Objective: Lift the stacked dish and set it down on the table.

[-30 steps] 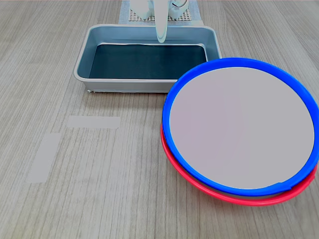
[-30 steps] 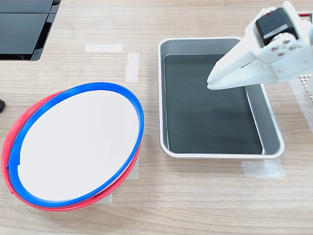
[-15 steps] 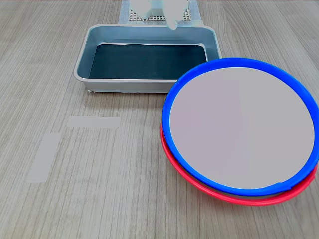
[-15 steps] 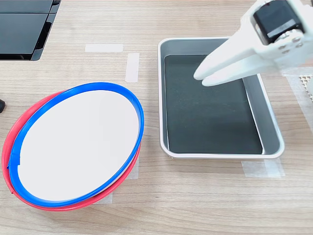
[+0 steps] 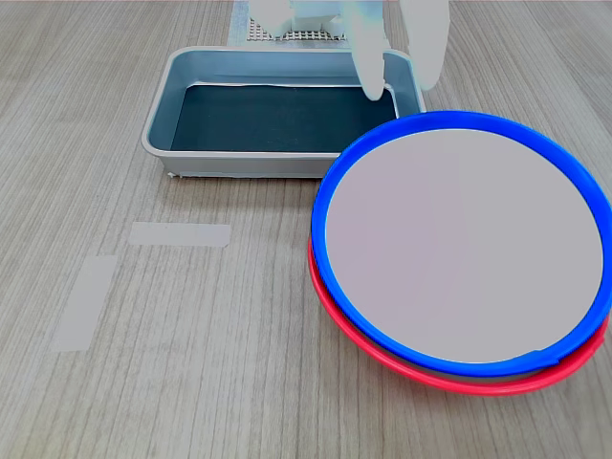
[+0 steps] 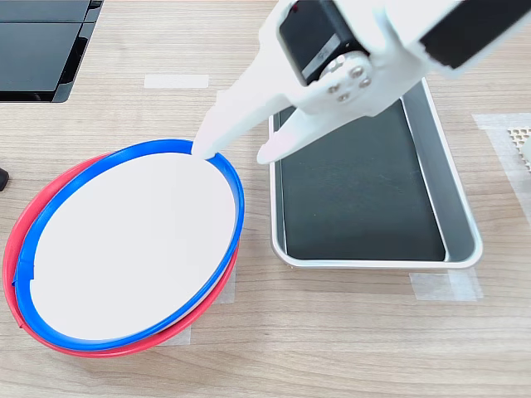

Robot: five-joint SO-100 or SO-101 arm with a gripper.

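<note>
Your white end effector (image 6: 235, 152) reaches down and toward the second exterior view's left, and its two fingers are spread apart with nothing between them. One fingertip (image 6: 202, 149) hangs right at the blue rim of the stacked dish (image 6: 124, 245); I cannot tell if it touches. The other fingertip sits over the left edge of the grey tray (image 6: 458, 215). In the first exterior view the end effector (image 5: 402, 88) shows as two pale blurry fingers above the tray's (image 5: 158, 120) far right corner. There are two dishes: one stacked dish (image 5: 464, 244) with a blue rim, lying on top of one red-rimmed dish (image 5: 382, 359). There is one tray. You can count two tape strips (image 5: 180, 233) on the counter (image 5: 191, 382) in the first exterior view. Half a second ago the end effector was over the tray with its fingers nearly together; now it has swung toward the dishes and opened wide. The dishes and tray have not moved.
</note>
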